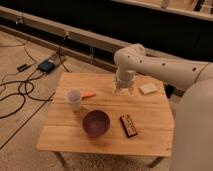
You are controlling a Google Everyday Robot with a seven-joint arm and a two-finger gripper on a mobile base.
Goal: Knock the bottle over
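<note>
My gripper (pixel 122 89) hangs down from the white arm (pixel 150 62) over the far middle of the wooden table (pixel 150 135), just above its top. I cannot make out the slim whitish bottle as a separate thing. The pale shape under the wrist may hide it. The wider translucent white cup (pixel 74 99) stands upright at the left of the table. The thin orange stick (pixel 89 95) lies just right of the cup, well left of the gripper.
A purple bowl (pixel 96 123) sits at the front middle. A dark flat bar (pixel 129 125) lies to its right. A pale flat block (pixel 148 89) lies at the far right, next to the gripper. Cables and a dark box (pixel 46 66) lie on the floor at left.
</note>
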